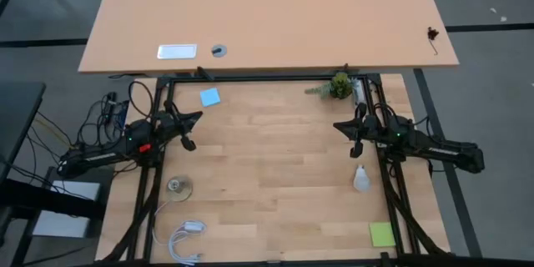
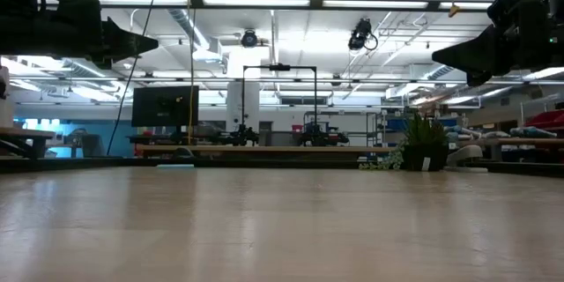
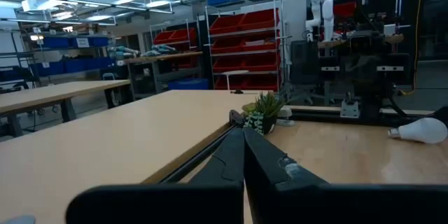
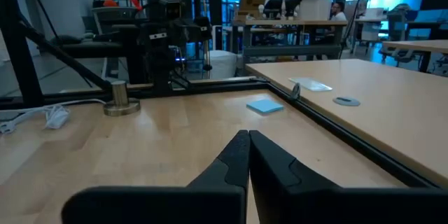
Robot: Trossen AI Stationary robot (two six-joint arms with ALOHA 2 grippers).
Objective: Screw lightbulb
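The white frosted lightbulb (image 1: 360, 178) lies on its side on the wooden table near the right edge; it also shows in the left wrist view (image 3: 422, 131). The round brass-coloured socket disc (image 1: 178, 187) with its white cord (image 1: 185, 240) stands at the near left, and shows in the right wrist view (image 4: 120, 100). My left gripper (image 1: 198, 117) is shut and empty, held above the table's left side. My right gripper (image 1: 337, 125) is shut and empty, above the right side, a little beyond the bulb toward the far edge.
A blue sticky note (image 1: 209, 97) lies far left, a green one (image 1: 381, 234) near right. A small potted plant (image 1: 339, 86) stands at the far edge. A second light-wood table (image 1: 267, 17) adjoins beyond. Dark frame rails run along the table's sides.
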